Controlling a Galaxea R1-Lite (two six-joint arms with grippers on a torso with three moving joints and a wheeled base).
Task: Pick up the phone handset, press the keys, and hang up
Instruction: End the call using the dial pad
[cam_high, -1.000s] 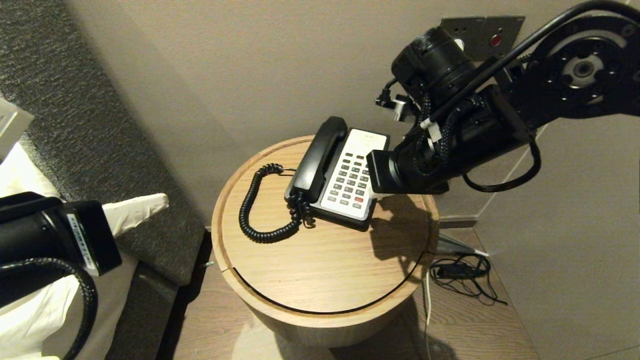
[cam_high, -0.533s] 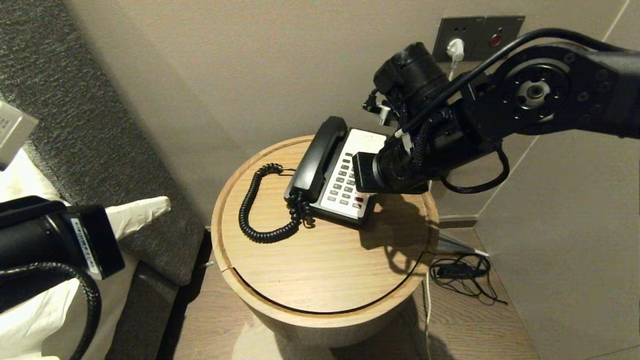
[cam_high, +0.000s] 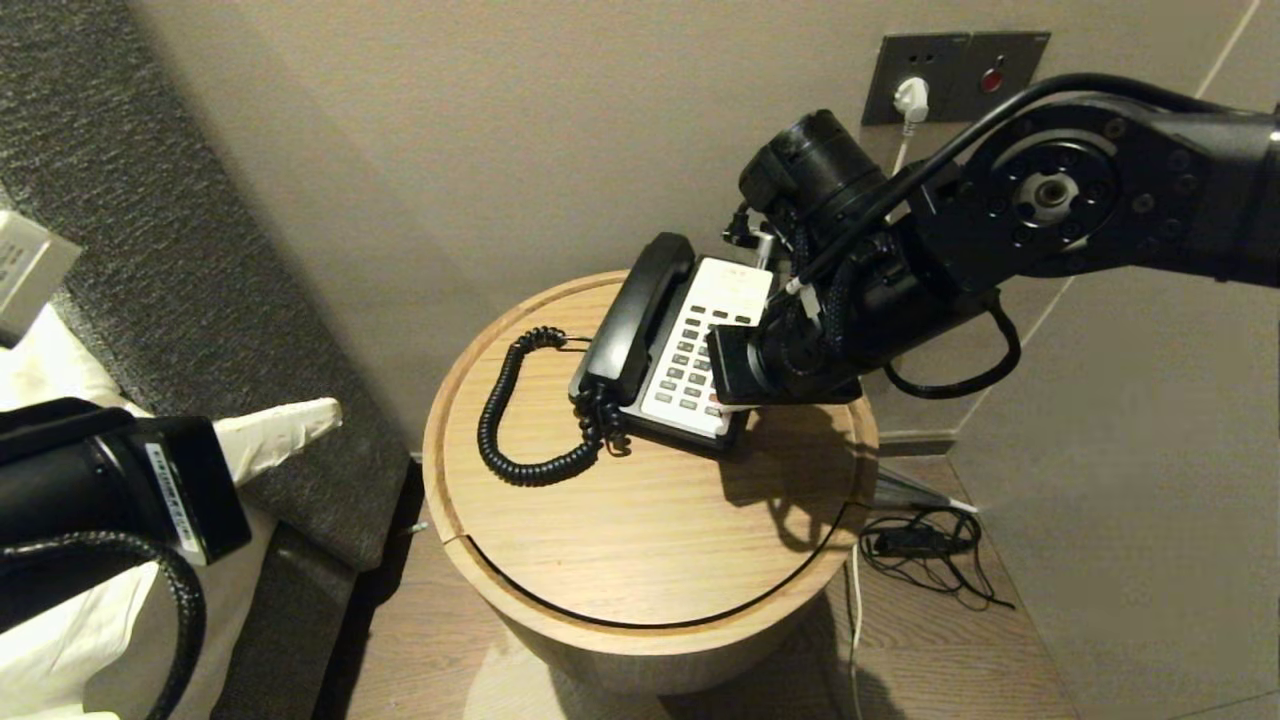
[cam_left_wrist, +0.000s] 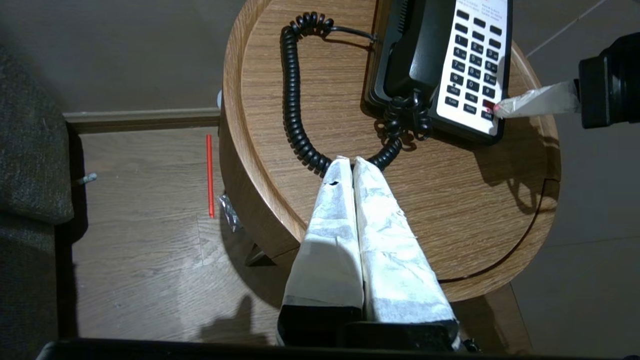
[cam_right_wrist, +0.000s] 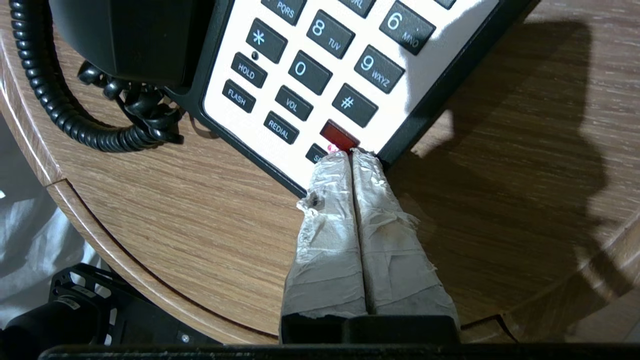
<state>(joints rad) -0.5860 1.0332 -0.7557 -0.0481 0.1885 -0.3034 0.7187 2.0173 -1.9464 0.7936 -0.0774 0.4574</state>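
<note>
A desk phone with a white keypad (cam_high: 705, 340) sits on the round wooden table (cam_high: 640, 520). Its black handset (cam_high: 640, 305) lies in the cradle, and the coiled cord (cam_high: 500, 420) loops to the left. My right gripper (cam_right_wrist: 350, 156) is shut, its taped tips resting at the keypad's near right corner, right by the red key (cam_right_wrist: 339, 136). It also shows in the left wrist view (cam_left_wrist: 498, 106). In the head view my right wrist (cam_high: 800, 345) hides the tips. My left gripper (cam_high: 325, 408) is shut and empty, hovering left of the table; it also shows in the left wrist view (cam_left_wrist: 347, 162).
A wall socket with a white plug (cam_high: 910, 98) is behind the right arm. Loose cables (cam_high: 925, 545) lie on the floor right of the table. A dark padded headboard (cam_high: 150, 250) and white bedding (cam_high: 60, 620) are on the left. A red stick (cam_left_wrist: 209, 175) lies on the floor.
My right arm has swung left and down, bringing its shut tips onto the keypad's lower right corner by the red key. The handset has stayed in the cradle. The left arm has barely moved.
</note>
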